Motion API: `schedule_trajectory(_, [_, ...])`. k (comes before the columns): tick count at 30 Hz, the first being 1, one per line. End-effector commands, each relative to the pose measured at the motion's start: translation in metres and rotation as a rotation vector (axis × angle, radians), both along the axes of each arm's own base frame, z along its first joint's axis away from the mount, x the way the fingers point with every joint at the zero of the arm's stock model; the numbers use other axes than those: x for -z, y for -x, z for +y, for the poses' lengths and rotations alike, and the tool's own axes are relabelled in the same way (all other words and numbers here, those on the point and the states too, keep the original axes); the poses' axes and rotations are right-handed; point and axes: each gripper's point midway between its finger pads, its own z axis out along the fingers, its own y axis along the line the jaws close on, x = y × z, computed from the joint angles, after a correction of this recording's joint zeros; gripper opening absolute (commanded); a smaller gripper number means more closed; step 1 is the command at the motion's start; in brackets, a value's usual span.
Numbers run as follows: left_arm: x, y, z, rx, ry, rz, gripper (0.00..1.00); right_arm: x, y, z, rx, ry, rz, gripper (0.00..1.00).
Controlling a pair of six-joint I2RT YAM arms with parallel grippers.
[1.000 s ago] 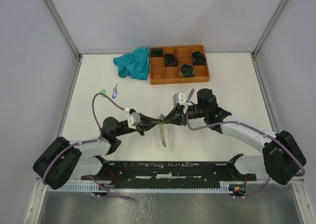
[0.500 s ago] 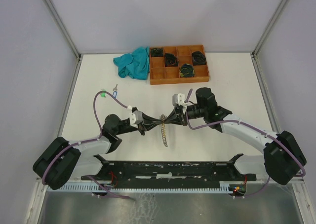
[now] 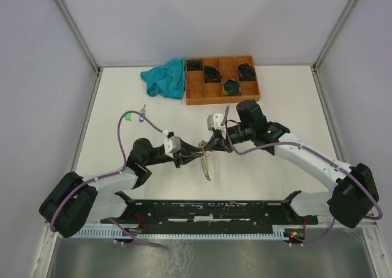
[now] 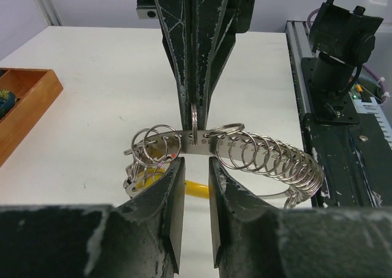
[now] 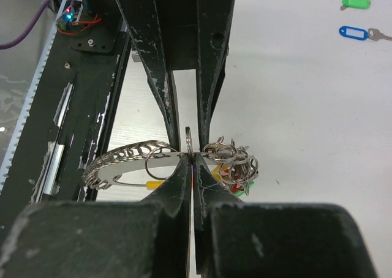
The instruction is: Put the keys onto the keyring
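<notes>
1. Left fingers point(image 4: 173, 210) have eased apart a bit since a second ago, and the right fingers point(image 5: 177, 189) have gone from a small gap to fully pinched. Both wrists have also shifted slightly.
2. Fingers now: the left pair has a narrow gap and isn't clamping anything. The right pair is squeezed tight on a small ring of the keyring point(image 4: 263, 155), tip to tip with the left pair.
3. So the keyring hangs right at the fingertips, above the worktop point(image 3: 282, 106). Its row of little rings curls off to one side.
4. Containers: the orange-brown tray point(image 3: 220, 100) sits well beyond the fingers at the back. Black coiled bundles point(image 3: 212, 73) sit in four of its compartments. A teal cloth point(image 3: 165, 77) lies just beside it.
5. Only the top view shows the whole tray and the cloth. The left wrist view catches just a tray corner, plus the yellow segment point(image 4: 197, 187) right by its own fingertips.
6. The right wrist view is the one that shows some keys point(image 5: 236, 181) bunched under the rings near the fingertips, with red and green tags. It also shows a green-tagged key point(image 5: 355, 1) and a blue-tagged key point(image 5: 351, 32) lying loose, well apart from the fingers.
</notes>
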Motion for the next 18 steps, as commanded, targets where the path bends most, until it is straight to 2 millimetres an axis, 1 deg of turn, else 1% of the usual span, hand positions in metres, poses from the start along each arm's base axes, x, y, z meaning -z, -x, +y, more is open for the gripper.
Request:
schedule_trajectory(1, [-0.017, -0.008, -0.003, -0.011, 0.001, -0.089, 0.3, -0.001, 0.005, -0.001, -0.039, 0.139, -0.072, 0.01])
schedule_trajectory(3, [-0.017, -0.008, -0.002, -0.013, -0.005, -0.087, 0.32, 0.002, 0.005, -0.002, -0.031, 0.213, -0.091, 0.01])
schedule_trajectory(6, [-0.017, -0.011, 0.001, -0.04, -0.014, -0.096, 0.34, 0.013, 0.0, -0.007, 0.01, 0.349, -0.127, 0.01])
schedule_trajectory(8, [-0.013, -0.014, 0.005, -0.075, -0.031, -0.097, 0.34, 0.021, -0.004, -0.016, 0.042, 0.459, -0.142, 0.01])
schedule_trajectory(9, [-0.011, -0.017, 0.008, -0.099, -0.039, -0.102, 0.35, 0.021, -0.009, -0.018, 0.063, 0.498, -0.163, 0.01])
schedule_trajectory(10, [-0.009, -0.019, 0.01, -0.123, -0.044, -0.104, 0.35, 0.024, -0.01, -0.024, 0.077, 0.555, -0.167, 0.01])
schedule_trajectory(13, [-0.005, -0.02, 0.015, -0.149, -0.048, -0.114, 0.38, 0.027, -0.018, -0.031, 0.117, 0.672, -0.193, 0.01])
schedule_trajectory(16, [-0.007, -0.016, 0.011, -0.113, -0.033, -0.101, 0.39, 0.026, -0.018, -0.029, 0.119, 0.699, -0.197, 0.01])
schedule_trajectory(18, [-0.006, -0.014, 0.007, -0.088, -0.029, -0.085, 0.39, 0.022, -0.015, -0.023, 0.106, 0.669, -0.201, 0.01])
